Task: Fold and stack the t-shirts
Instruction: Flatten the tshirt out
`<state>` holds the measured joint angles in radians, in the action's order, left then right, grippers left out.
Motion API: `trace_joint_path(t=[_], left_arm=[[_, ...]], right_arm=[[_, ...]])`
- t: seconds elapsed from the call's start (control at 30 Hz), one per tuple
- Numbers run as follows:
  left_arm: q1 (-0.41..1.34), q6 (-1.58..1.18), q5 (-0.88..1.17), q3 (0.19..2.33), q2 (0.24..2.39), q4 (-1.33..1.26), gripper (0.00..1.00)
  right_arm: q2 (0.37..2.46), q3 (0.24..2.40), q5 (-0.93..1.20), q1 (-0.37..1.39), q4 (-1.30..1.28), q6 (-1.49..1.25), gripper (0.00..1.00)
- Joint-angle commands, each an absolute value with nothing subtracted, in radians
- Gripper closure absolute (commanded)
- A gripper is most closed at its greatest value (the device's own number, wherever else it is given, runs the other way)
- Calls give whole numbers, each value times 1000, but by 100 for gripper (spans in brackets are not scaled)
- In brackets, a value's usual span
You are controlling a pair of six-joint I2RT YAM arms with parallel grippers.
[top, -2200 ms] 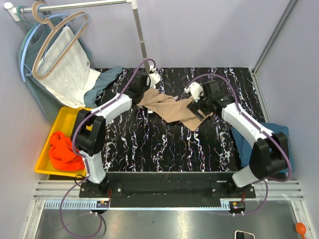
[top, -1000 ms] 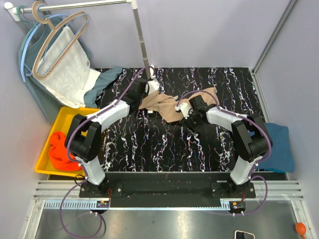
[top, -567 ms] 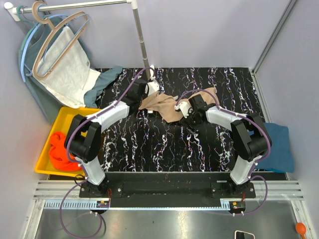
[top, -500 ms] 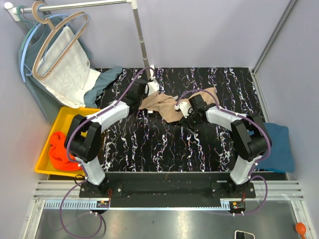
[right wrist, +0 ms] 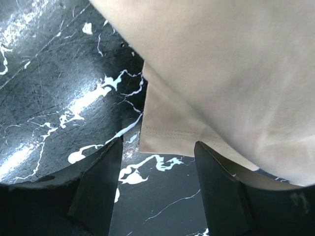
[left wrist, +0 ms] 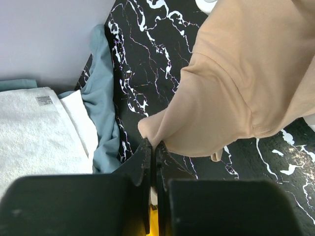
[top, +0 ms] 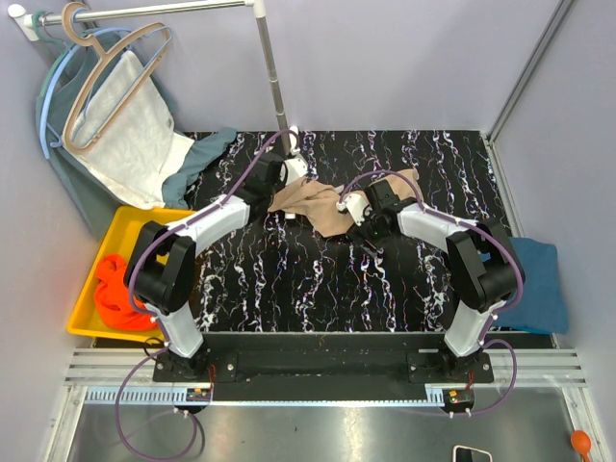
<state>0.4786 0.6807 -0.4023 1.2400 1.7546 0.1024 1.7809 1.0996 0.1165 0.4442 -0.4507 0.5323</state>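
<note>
The beige-tan t-shirt (top: 322, 207) lies crumpled on the black marbled table (top: 318, 279) between the two arms. My left gripper (top: 282, 189) is shut on its left edge; the left wrist view shows the cloth (left wrist: 236, 93) pinched in my left gripper (left wrist: 153, 145). My right gripper (top: 363, 223) is open over the shirt's near hem; the right wrist view shows my right gripper (right wrist: 157, 160) open with the hem (right wrist: 172, 130) just beyond the fingertips. The orange-red t-shirt (top: 123, 294) sits in the yellow bin (top: 120, 226). The dark teal-blue t-shirt (top: 537, 279) lies at the right edge.
A hanger rack pole (top: 271, 67) stands at the back centre. A white towel-like cloth (top: 130, 130) and a grey-green garment (top: 197, 159) hang and spill at the back left, next to the left gripper (left wrist: 101, 98).
The right gripper moved left and lower to the beige shirt's near hem. The left gripper stays shut on the shirt.
</note>
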Motion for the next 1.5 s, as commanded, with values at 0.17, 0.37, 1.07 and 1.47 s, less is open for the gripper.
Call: trace_joint_path(t=[0.17, 0.37, 1.07, 1.47], left_arm=[[479, 686, -426, 1233, 1707, 38, 100], [479, 715, -434, 1206, 1695, 20, 100], [465, 801, -420, 1135, 1617, 34, 100], [449, 818, -420, 1097, 1557, 34, 100]], right_arm=[[1850, 1144, 120, 446, -437, 566, 32], [1920, 1123, 138, 446, -400, 566, 36], [1911, 1134, 347, 422, -646, 609, 32], [1842, 1083, 353, 422, -704, 618, 53]])
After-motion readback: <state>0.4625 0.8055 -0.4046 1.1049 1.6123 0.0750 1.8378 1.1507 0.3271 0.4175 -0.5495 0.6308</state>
